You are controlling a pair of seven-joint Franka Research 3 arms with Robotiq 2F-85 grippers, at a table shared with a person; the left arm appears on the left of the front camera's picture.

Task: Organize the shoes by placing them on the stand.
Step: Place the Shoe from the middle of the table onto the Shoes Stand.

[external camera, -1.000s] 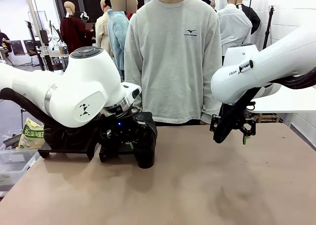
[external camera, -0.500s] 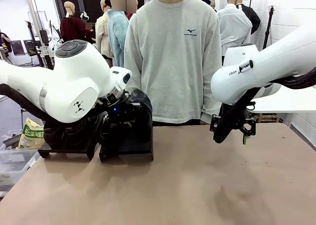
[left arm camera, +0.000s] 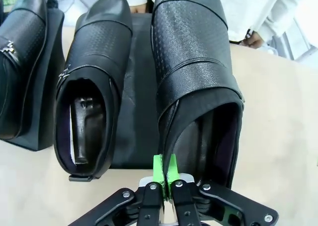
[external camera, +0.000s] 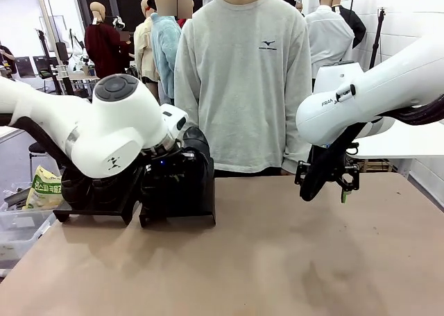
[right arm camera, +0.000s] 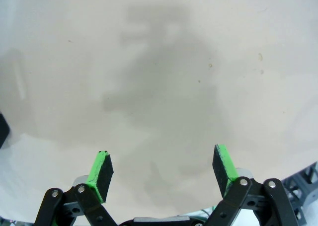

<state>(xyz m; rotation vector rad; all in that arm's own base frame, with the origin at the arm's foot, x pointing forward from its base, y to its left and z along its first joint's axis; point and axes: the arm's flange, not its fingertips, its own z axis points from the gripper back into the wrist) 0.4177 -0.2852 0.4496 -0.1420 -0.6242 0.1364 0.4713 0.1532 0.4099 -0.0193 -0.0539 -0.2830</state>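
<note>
1. Matte-black sloped stand [left arm camera: 135,112] sits at the beige table's [external camera: 277,260] left far edge.
2. Glossy black perforated shoe [left arm camera: 196,77] is held just above it, beside another black shoe [left arm camera: 92,87].
3. Left gripper [left arm camera: 165,172] pinches the perforated shoe's opening rim, pads together.
4. Right gripper [right arm camera: 161,174] hangs wide apart, empty.

Front camera across table [external camera: 277,260]; wrists close

Two glossy white arms with rounded joints; the left arm [external camera: 111,132] has a dark grey round cap, the right arm [external camera: 368,94] small black lettering. Black linkage grippers carry green pads [right arm camera: 222,167]. The person [external camera: 241,80] wears a grey sweatshirt.
</note>
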